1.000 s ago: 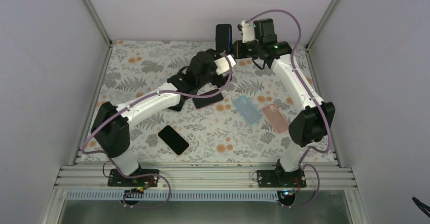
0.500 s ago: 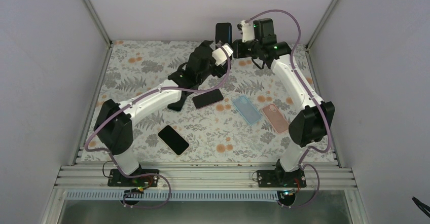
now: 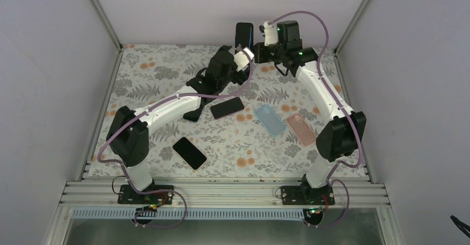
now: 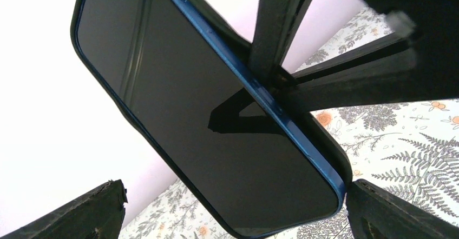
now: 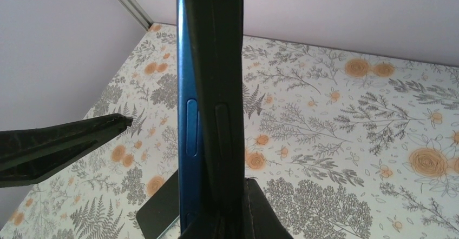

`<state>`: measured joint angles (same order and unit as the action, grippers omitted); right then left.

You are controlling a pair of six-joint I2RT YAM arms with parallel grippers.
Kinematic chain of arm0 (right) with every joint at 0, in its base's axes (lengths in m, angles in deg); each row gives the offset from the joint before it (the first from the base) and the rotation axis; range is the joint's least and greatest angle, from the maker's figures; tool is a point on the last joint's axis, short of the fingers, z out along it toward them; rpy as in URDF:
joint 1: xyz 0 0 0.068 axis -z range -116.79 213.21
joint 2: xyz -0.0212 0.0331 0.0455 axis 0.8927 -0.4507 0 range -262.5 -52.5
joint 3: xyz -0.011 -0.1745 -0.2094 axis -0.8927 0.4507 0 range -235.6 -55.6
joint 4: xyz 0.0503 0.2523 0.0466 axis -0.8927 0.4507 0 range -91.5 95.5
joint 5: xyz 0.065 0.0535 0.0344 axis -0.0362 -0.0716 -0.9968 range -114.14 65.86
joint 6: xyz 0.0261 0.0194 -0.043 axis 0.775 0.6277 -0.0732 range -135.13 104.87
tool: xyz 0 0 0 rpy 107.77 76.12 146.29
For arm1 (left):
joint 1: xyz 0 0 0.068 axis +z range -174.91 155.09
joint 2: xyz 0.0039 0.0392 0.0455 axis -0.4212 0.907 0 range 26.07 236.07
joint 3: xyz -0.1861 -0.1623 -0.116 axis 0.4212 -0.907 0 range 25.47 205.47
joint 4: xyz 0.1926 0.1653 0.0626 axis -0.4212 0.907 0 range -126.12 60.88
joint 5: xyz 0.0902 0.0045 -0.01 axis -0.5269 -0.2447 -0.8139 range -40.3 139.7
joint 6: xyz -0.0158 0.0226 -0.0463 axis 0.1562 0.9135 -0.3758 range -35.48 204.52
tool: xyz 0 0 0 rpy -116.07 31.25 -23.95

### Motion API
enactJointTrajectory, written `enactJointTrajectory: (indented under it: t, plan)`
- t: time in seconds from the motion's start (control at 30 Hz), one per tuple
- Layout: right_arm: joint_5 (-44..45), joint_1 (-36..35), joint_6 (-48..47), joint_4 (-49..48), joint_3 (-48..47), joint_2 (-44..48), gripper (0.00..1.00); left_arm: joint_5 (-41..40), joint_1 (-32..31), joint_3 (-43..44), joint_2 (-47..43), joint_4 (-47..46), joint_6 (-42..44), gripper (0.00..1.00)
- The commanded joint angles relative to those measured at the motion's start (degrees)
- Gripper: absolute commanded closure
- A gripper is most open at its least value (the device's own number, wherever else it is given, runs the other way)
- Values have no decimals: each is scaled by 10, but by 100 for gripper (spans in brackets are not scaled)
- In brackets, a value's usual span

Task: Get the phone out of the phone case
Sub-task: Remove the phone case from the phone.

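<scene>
Floral-printed worktop (image 3: 144,84) fills the white-walled cell, and the landmark is the phone (image 4: 216,114), held upright in the air over the worktop's far edge and not yet out of its black phone case (image 5: 222,87).

Well to the near left of the phone, a loose black handset (image 3: 189,153) lies flat. Closer to the phone, a dark slab (image 3: 226,107) rests just on its near side.

The left pincer (image 4: 235,187) is what has changed. A second ago it was already raised beside the phone; it has since shifted slightly. It now stands wide open and grips nothing, one fingertip (image 4: 108,198) on each side of the phone's lower end, with the screen facing its camera.

The right pincer (image 5: 234,209) has barely shifted and stays clamped on the cased phone from the right. Edge-on, the blue frame sits against the black shell; I cannot tell whether it has begun to lift free.

To the near right of the phone lie a clear blue case (image 3: 270,120) and a pink one (image 3: 301,129).

I judge the approach done, so the next step is likely closing the left pincer to peel or push the two apart.
</scene>
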<state>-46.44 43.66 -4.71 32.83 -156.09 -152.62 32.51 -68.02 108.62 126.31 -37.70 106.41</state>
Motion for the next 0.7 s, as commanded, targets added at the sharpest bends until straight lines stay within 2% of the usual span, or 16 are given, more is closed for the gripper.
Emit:
enactJointTrajectory:
  t: [0.0, 0.07, 0.2, 0.33, 0.53, 0.6, 0.67]
  plan:
    - [-10, -5, -1, -25, 12, 37, 97, -45, 31, 22, -14, -19, -36, 0]
    - [-16, -4, -3, -26, 15, 37, 97, -41, 33, 19, -18, -19, -42, 0]
    - [-15, -5, -7, -28, 15, 34, 97, 36, 34, 17, -32, -1, -58, 0]
    - [-16, -5, -9, -28, 14, 33, 97, 63, 36, 16, -39, 4, -70, 0]
    - [-26, -6, -7, -26, 13, 32, 97, 25, 40, 30, -23, 1, -74, 0]
    - [-29, -6, -8, -24, 14, 30, 97, -23, 35, 25, -21, -18, -68, 0]
    - [-31, -7, -10, -18, 14, 28, 96, -100, 22, -8, -34, -107, -25, 0]
